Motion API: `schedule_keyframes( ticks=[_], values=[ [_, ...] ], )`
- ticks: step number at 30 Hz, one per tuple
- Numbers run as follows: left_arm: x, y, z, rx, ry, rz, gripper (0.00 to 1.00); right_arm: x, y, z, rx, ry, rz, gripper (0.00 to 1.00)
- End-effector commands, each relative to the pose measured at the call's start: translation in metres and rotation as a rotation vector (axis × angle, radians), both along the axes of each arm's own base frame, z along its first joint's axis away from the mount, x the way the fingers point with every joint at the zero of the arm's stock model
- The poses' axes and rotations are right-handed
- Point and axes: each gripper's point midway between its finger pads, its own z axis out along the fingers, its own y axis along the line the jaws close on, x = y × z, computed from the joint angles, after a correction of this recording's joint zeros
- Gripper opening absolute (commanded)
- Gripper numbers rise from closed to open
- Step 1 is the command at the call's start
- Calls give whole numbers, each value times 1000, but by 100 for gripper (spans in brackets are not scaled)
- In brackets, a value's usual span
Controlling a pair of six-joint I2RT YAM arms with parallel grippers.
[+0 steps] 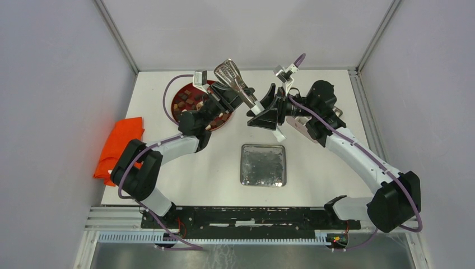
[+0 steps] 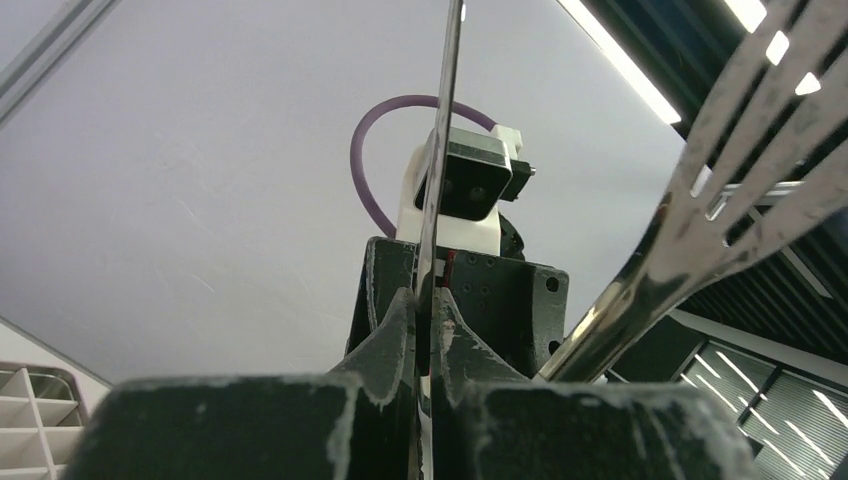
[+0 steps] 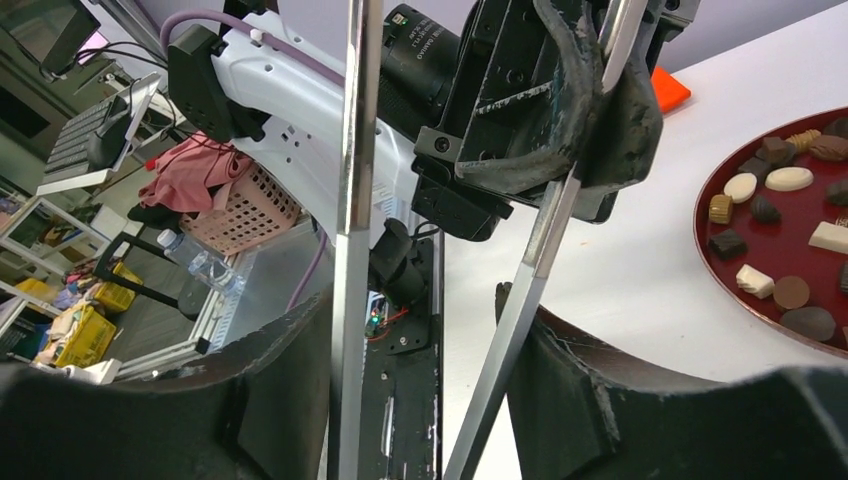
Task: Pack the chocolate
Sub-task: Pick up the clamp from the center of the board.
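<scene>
Dark brown, light brown and cream-white pieces of the chocolate lie loose on a round dark-red plate at the far left of the white table. In the right wrist view the chocolate is spread in a single layer, the pieces mostly apart from one another.

Above the plate's near right edge, the left gripper is clenched on a pair of metal tongs. Its fingers pinch one thin arm of the tongs, seen edge-on, while the other arm and its slotted head rise to the right.

The right gripper meets the tongs from the other side. Its jaws stand apart with both arms of the tongs running between them. One arm lies along the inner edge of one finger; whether the jaws press on the tongs I cannot tell.

A pale box with grid compartments shows at the lower left of the left wrist view. A square shiny tray sits mid-table, nearer the arm bases, and an orange cloth lies at the table's left edge.
</scene>
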Motion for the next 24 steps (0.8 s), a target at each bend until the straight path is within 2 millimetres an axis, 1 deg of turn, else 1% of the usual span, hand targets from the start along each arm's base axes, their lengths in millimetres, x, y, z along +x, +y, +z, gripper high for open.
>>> schedule_keyframes(
  ticks=[1,2,3,4,9,15,18,24],
  values=[
    [-22,24,43,-162,-170,24,2,-12,0,18,42,-70,40,57],
    [-23,25,43,-165,-169,24,2,-12,0,18,42,-69,40,47],
    [-23,24,42,-165,-169,22,2,-12,0,18,43,-70,40,44],
    [-23,24,42,-163,-169,22,2,-12,1,17,43,-68,43,44],
    [-22,24,41,-163,-168,19,2,-14,0,18,49,-66,55,49],
    [-21,22,40,-161,-160,14,2,-18,0,21,65,-60,74,63],
    [-20,22,39,-160,-158,15,2,-16,1,20,64,-53,72,63],
    [-19,23,37,-162,-148,17,2,-14,1,17,60,-45,64,59]
  ],
)
